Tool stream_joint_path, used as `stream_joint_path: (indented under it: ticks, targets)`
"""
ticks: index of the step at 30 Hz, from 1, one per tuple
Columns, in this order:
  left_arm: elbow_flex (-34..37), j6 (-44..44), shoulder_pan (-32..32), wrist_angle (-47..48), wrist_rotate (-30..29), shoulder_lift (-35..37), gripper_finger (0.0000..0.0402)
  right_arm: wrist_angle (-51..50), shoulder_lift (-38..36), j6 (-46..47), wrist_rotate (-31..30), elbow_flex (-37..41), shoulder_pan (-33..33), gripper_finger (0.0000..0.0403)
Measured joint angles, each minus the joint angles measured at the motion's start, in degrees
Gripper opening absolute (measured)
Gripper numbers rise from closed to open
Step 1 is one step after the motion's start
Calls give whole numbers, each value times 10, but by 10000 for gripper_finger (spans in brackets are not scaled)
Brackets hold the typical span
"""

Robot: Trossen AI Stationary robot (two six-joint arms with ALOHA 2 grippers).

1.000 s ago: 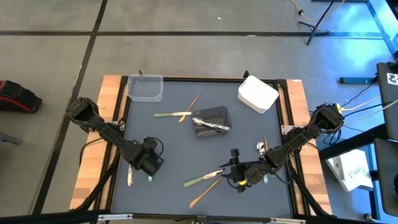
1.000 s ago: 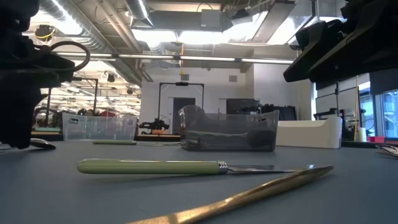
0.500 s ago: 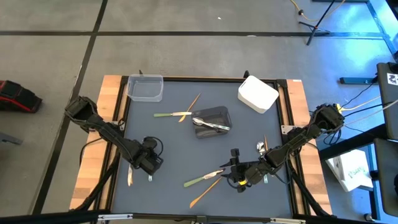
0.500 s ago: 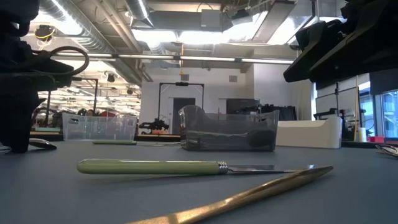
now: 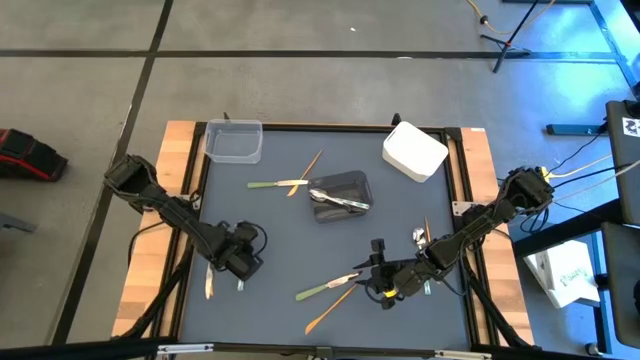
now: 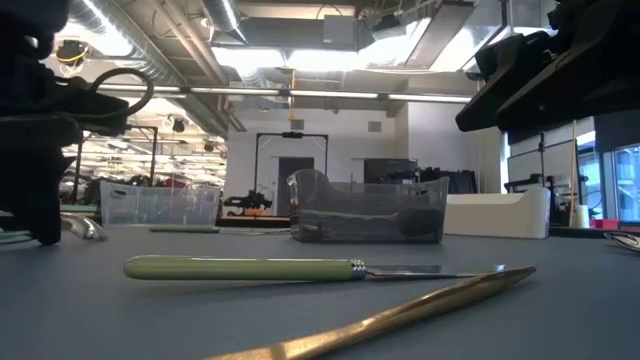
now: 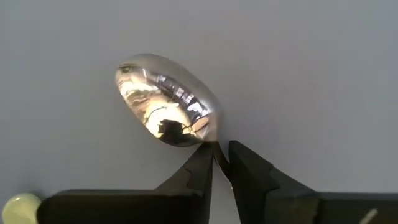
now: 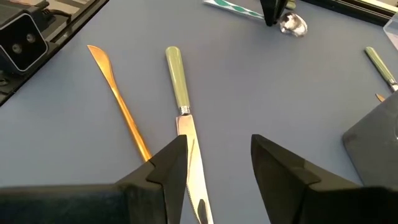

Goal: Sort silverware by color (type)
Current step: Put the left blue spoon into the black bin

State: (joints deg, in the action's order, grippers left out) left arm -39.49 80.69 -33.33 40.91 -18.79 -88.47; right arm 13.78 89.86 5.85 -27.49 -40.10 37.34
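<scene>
My left gripper (image 7: 217, 167) is at the table's near-left (image 5: 240, 274) and is shut on a shiny silver spoon (image 7: 168, 99). The spoon's bowl also shows low over the table in the low view (image 6: 85, 228). My right gripper (image 8: 214, 162) is open at the near-right (image 5: 375, 272). Its fingers stand on either side of the blade of a pale green-handled knife (image 8: 180, 87) without touching it. The knife lies flat on the table (image 5: 325, 288). A gold-tan knife (image 8: 121, 106) lies beside it (image 5: 330, 310). My left gripper pinches the spoon's thin neck (image 7: 217, 149), right behind the bowl, between its two fingertips (image 7: 200, 171). The bowl sticks out past the fingers, rounded back showing. Whether the bowl rests on the table or hangs just above it, I cannot tell.
A dark grey tub (image 5: 352, 180) in mid-table holds silver utensils. A clear tub (image 5: 235, 140) stands far left and a white tub (image 5: 414, 150) far right. A green utensil (image 5: 270, 184) and tan pieces (image 5: 310, 166) lie near the grey tub. More pieces lie by the right edge (image 5: 420, 236) and left edge (image 5: 208, 283).
In the low view my left gripper has shifted a little toward the table's right, and the silver spoon has moved with it. My right arm has kept still.
</scene>
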Motion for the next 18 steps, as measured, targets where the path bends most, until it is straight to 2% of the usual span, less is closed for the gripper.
stream_joint_path:
  ticks: [10,18]
  targets:
    - [-4,-23,0,-2,-14,5,37,0,0,-1,0,0,0,165]
    - [-61,-99,4,4,-33,9,34,-3,0,-2,0,0,0,165]
